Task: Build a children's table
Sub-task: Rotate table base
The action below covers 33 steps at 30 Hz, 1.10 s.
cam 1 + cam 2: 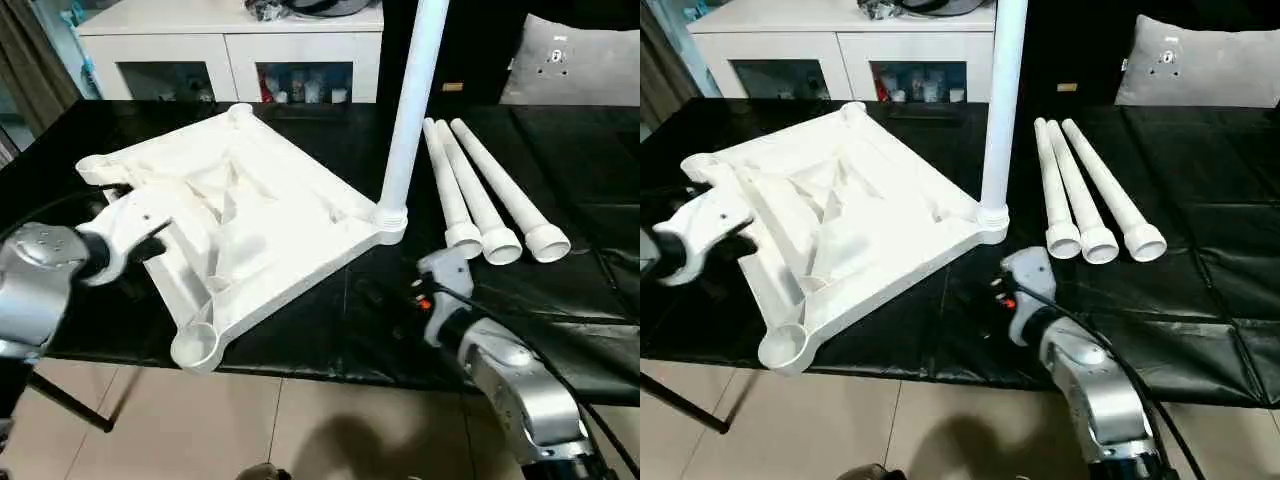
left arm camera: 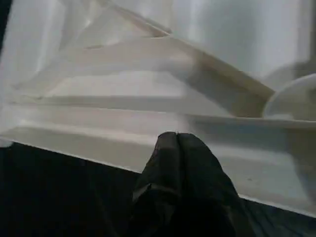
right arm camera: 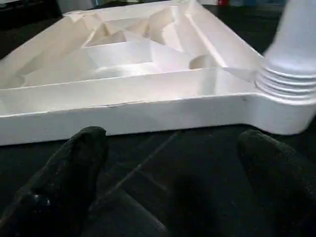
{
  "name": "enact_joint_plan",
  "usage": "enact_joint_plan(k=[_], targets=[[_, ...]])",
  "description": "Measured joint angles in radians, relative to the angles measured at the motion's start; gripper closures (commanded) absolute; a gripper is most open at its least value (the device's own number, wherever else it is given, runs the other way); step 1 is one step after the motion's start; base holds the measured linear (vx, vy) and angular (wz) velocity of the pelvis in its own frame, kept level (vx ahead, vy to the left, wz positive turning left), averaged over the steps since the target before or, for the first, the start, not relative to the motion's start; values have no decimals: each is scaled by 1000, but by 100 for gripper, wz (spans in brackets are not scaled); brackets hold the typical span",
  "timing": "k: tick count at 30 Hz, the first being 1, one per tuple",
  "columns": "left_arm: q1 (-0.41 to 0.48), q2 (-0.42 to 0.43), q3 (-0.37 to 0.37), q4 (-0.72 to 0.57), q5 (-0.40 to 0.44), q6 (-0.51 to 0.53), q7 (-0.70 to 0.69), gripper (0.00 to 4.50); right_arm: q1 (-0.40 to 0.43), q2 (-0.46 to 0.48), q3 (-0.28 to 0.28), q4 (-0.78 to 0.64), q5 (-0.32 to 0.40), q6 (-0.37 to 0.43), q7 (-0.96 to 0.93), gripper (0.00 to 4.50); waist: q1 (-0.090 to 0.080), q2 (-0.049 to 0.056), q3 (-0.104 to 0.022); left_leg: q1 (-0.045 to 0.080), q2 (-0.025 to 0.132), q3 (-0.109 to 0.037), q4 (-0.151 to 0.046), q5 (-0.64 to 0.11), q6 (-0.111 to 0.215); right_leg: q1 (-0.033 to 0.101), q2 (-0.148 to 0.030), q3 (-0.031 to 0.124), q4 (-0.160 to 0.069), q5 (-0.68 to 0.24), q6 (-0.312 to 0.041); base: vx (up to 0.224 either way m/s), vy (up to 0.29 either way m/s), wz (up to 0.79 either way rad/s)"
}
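Note:
The white tabletop (image 1: 240, 210) lies upside down on the black table, ribs up. One white leg (image 1: 408, 110) stands upright in its right corner socket (image 3: 289, 98). Three more legs (image 1: 480, 200) lie side by side to the right. My left gripper (image 2: 176, 136) is shut, its black fingertips right at the tabletop's left rim (image 2: 98, 143), with nothing between them. My right gripper (image 3: 173, 143) stands open low over the black table, facing the tabletop's near-right side wall (image 3: 128, 116), a short way from it and from the standing leg's base.
The near corner socket (image 1: 195, 348) juts past the black table's front edge (image 1: 330, 375), above the tiled floor. A white cabinet (image 1: 230, 40) stands behind the table, and a grey cushion (image 1: 580, 60) sits at the back right.

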Motion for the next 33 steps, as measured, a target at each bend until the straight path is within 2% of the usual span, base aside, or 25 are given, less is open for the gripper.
enact_joint_plan(k=[7,10,14,21,26,33], targets=[[6,-24,-82,68,12,-18,-3,438,-119,11,21,157,-43,3,-14,0,-3,1,0,1,0,0,0,0,-1,0,0,0,2,3,-5,0,0,0],[10,-16,-120,108,27,-31,-35,438,-203,35,34,289,-72,5,-33,0,-10,1,0,1,0,0,0,1,-1,-1,0,0,3,3,-5,0,0,0],[10,-15,-159,136,32,-102,-73,438,-284,60,45,422,-100,-15,-52,0,-12,2,0,1,0,0,0,1,-1,-1,0,0,4,3,-6,0,0,0],[15,-71,-208,120,-43,-191,-193,438,-361,83,43,569,-112,-39,-65,0,-4,-1,-1,1,0,0,1,1,-1,-1,0,0,5,3,-6,0,0,0],[22,-112,-212,90,-99,-214,-262,438,-376,72,25,629,-126,-66,-67,0,-2,-6,-2,1,0,1,2,1,-1,-1,0,1,6,3,-6,0,0,0],[18,-207,-232,79,-139,-224,-280,438,-393,64,10,675,-144,-89,-73,0,-25,-10,-1,2,0,0,3,1,-2,-1,0,1,8,3,-6,0,0,0]])
